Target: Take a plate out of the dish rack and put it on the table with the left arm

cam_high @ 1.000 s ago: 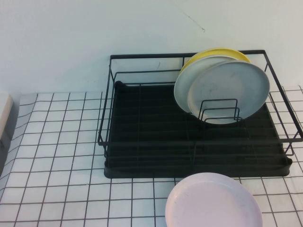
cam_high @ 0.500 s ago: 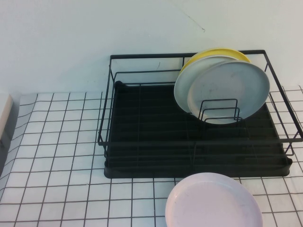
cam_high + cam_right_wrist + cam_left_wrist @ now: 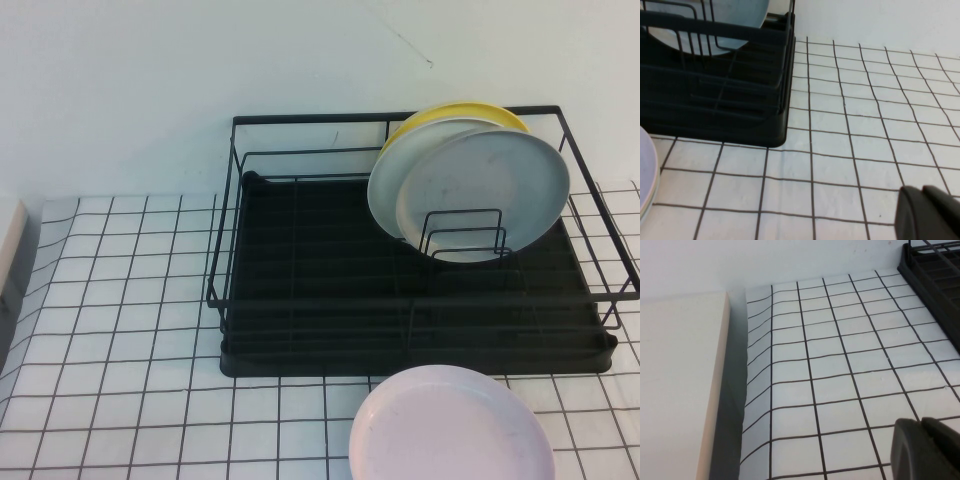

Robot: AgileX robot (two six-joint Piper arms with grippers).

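The black wire dish rack (image 3: 330,290) stands at the back right of the tiled table (image 3: 120,300). The pale grey-blue plate (image 3: 485,193) stands upright in the rack's loops, in front of a second grey plate (image 3: 382,185) and a yellow plate (image 3: 460,110). Neither arm shows in the high view. My left gripper (image 3: 921,427) is shut and empty, low over bare tiles, with a corner of the rack (image 3: 935,275) ahead of it. My right gripper (image 3: 921,192) is shut and empty over tiles beside the rack (image 3: 715,90); the plate's lower edge (image 3: 735,20) shows there.
A pale pink plate (image 3: 450,425) lies flat on the table in front of the rack; its edge shows in the right wrist view (image 3: 646,170). A cream block (image 3: 675,390) stands along the table's left edge. A white wall runs behind the rack.
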